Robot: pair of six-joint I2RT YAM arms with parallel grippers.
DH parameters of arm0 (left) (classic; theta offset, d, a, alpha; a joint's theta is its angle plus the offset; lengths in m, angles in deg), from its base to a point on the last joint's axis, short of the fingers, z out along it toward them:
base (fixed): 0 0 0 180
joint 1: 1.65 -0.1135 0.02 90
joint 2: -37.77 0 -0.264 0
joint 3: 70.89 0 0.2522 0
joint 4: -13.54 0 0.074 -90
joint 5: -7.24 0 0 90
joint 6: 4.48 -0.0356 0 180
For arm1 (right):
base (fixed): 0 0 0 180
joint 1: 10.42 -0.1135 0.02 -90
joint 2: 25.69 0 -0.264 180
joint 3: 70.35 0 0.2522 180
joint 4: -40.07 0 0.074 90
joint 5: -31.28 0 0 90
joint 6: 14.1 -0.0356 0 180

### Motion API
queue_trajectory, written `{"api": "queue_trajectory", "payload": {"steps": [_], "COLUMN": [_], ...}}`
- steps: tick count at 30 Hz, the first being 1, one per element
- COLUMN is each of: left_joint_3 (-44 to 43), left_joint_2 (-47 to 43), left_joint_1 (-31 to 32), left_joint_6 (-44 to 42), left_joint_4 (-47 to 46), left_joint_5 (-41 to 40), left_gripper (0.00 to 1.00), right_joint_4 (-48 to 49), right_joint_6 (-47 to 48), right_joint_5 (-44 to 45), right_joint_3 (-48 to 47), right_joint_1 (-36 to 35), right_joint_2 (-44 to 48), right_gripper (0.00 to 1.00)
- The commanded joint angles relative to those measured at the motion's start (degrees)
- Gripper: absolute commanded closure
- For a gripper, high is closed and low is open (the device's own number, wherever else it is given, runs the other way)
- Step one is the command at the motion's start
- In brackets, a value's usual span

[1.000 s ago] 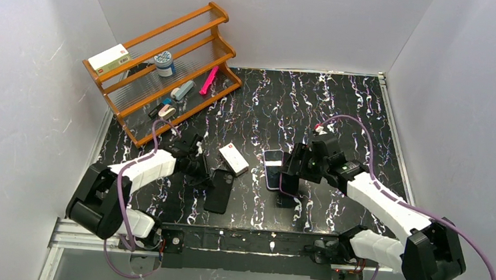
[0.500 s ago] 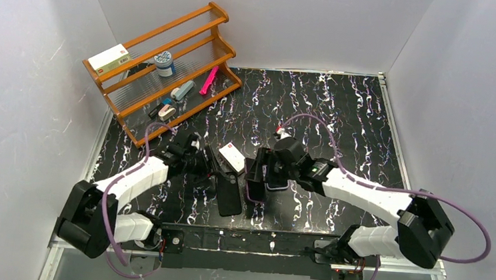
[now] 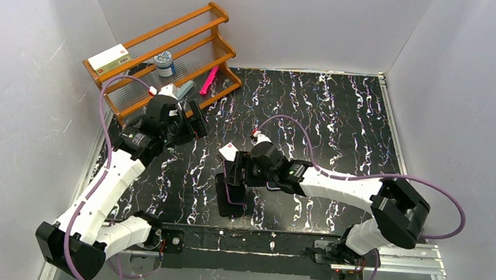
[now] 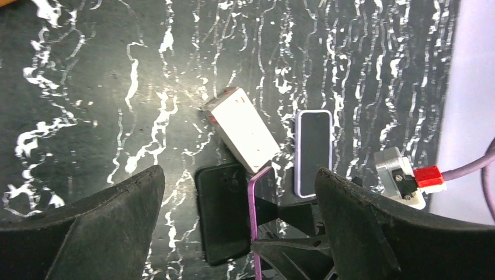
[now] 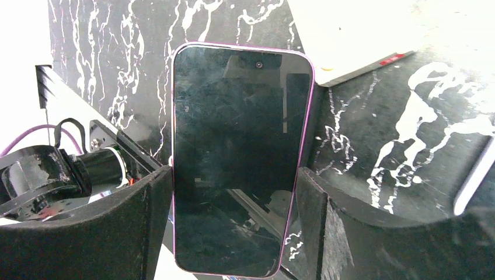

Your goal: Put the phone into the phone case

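Note:
The black phone case (image 3: 225,198) (image 4: 223,213) lies flat on the marbled table near the front edge. My right gripper (image 3: 234,176) (image 5: 233,175) is shut on the phone (image 5: 239,157), a dark-screened phone with a purple rim. It holds the phone tilted above the case, and in the left wrist view the phone (image 4: 253,219) shows as a thin purple line. My left gripper (image 3: 192,119) (image 4: 239,175) hangs high above the table near the shelf, open, with nothing between its fingers.
A small white box (image 3: 227,153) (image 4: 242,127) lies just behind the case. A second phone in a lilac case (image 4: 313,153) lies flat to its right. The wooden shelf (image 3: 172,47) with small items stands at the back left.
My left gripper opened, let go of the black case and rose back toward the shelf. My right arm carried the phone left, from the table's middle to the case.

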Motion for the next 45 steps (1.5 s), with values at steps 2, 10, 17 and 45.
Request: {"api": "queue_trajectory", "payload": {"steps": [2,10,17,45], "left_joint_3": [-1.57,0.53,-0.88,1.02], "left_joint_2": [-1.58,-4.25,-5.86,-6.95], "left_joint_1": [-0.22,-0.21,-0.21,-0.22], "left_joint_6": [-4.7,-6.01,-7.49,-6.29], "left_joint_4": [6.68,7.93,9.36,9.13], "left_joint_5": [-5.67,-8.21,-10.1,-9.01], "left_gripper": [0.02,0.02,0.02,0.02], "right_joint_4": [6.04,5.32,2.54,-6.24], "right_joint_6": [-0.05,-0.48,-0.75,0.09], "right_joint_5": [1.48,2.55,5.49,13.34], "right_joint_3": [-5.42,-7.57,-9.34,-12.9], "right_joint_1": [-2.88,-4.62,-6.35,-9.84], "right_joint_2": [-2.91,-8.06,-11.42,-16.19], "right_gripper": [0.56,0.55,0.54,0.33]}}
